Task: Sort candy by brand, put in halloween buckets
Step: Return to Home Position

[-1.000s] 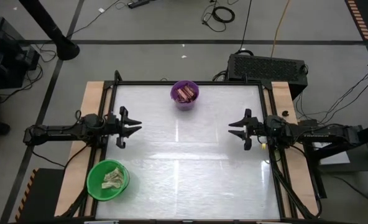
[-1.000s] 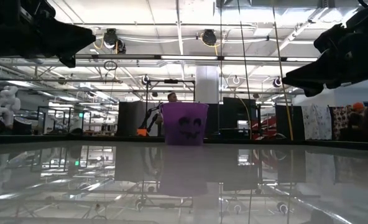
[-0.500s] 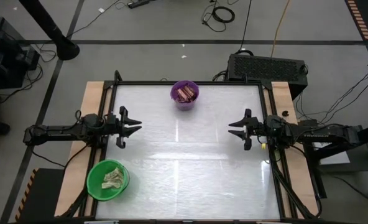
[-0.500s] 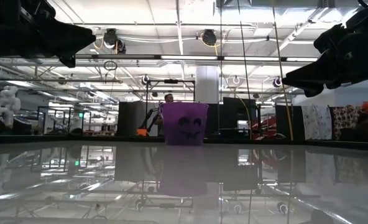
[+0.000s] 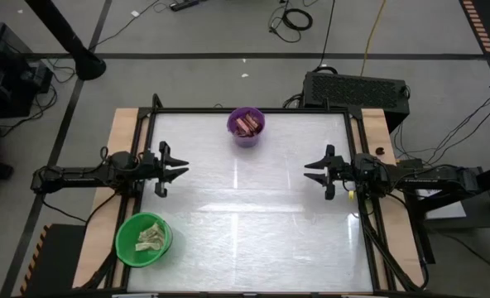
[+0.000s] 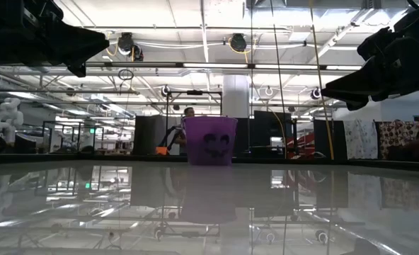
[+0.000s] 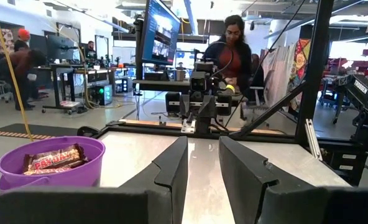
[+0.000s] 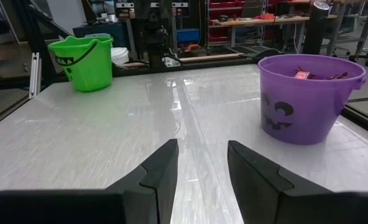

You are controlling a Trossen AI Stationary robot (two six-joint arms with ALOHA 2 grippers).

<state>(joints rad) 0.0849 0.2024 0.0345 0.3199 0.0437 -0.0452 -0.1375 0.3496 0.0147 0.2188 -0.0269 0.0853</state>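
The purple bucket [image 5: 246, 127] stands on its base at the table's far edge, holding dark brown-maroon bars [image 7: 52, 158]; it also shows in the low view [image 6: 210, 141] and the right wrist view [image 8: 309, 96]. The green bucket [image 5: 144, 240] stands at the near left corner with pale cream-tan pieces [image 5: 151, 238] inside, and its face shows in the right wrist view [image 8: 84, 61]. My left gripper [image 5: 179, 170] hovers open at the left side, my right gripper [image 5: 313, 171] open at the right side. Both hold nothing.
The white table top [image 5: 249, 207] lies bare between the two grippers. A dark frame rail [image 5: 249, 110] runs along the table's edges. A person [image 7: 231, 53] stands beyond the table's right side in the left wrist view.
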